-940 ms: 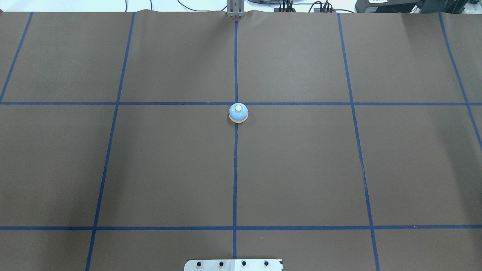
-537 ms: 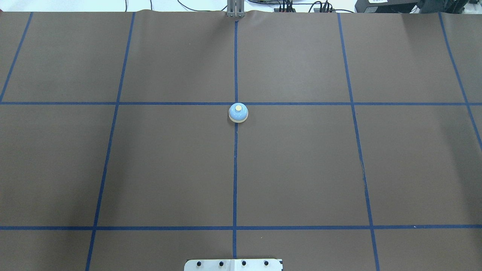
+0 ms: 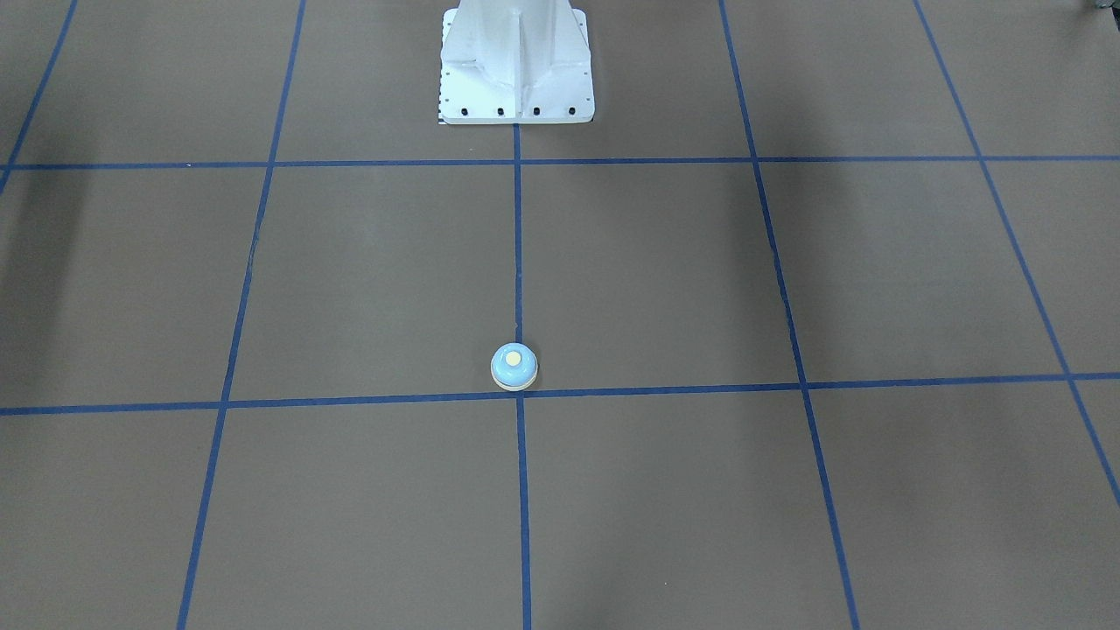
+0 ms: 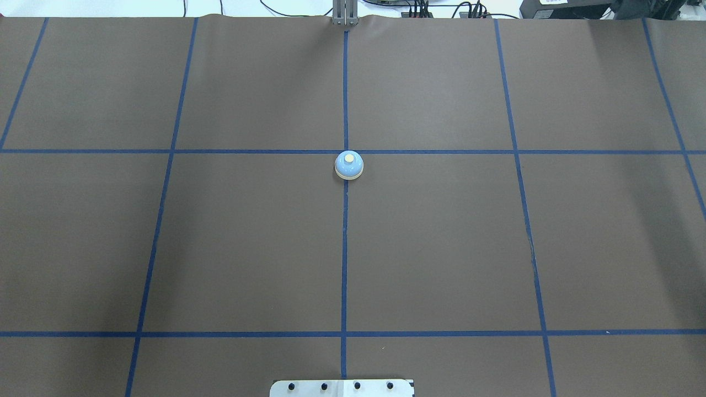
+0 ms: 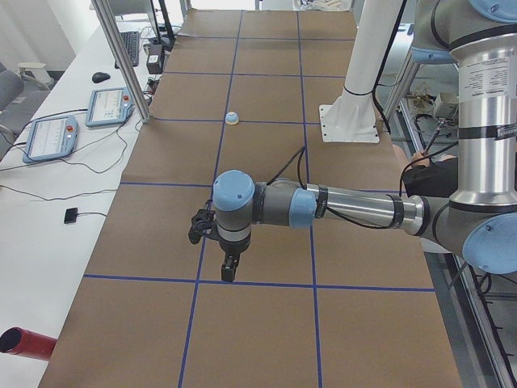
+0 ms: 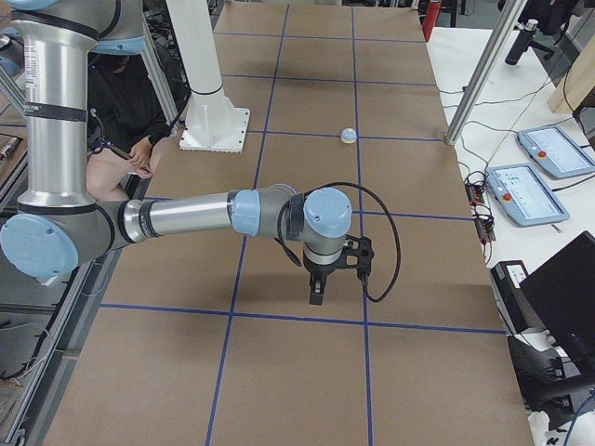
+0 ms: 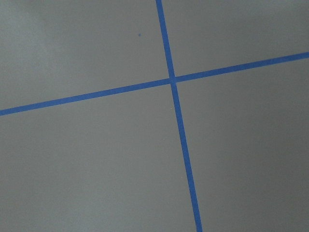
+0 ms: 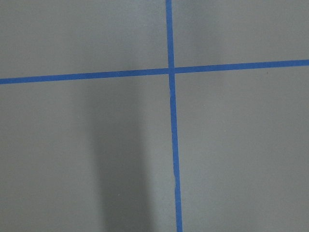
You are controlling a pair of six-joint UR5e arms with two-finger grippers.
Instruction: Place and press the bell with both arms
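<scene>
A brown table (image 4: 441, 248) is crossed by blue tape lines (image 4: 345, 248). The left arm (image 5: 347, 206) is stretched out over one end and the right arm (image 6: 186, 216) over the other. A white pedestal (image 3: 516, 61) is bolted at the robot's edge. The left gripper (image 5: 229, 275) and right gripper (image 6: 316, 299) are pointed down above the table, well apart from the bell; whether they are parted or closed cannot be told. The bell (image 4: 349, 165) is set upright on the middle line, just beside a crossing.
</scene>
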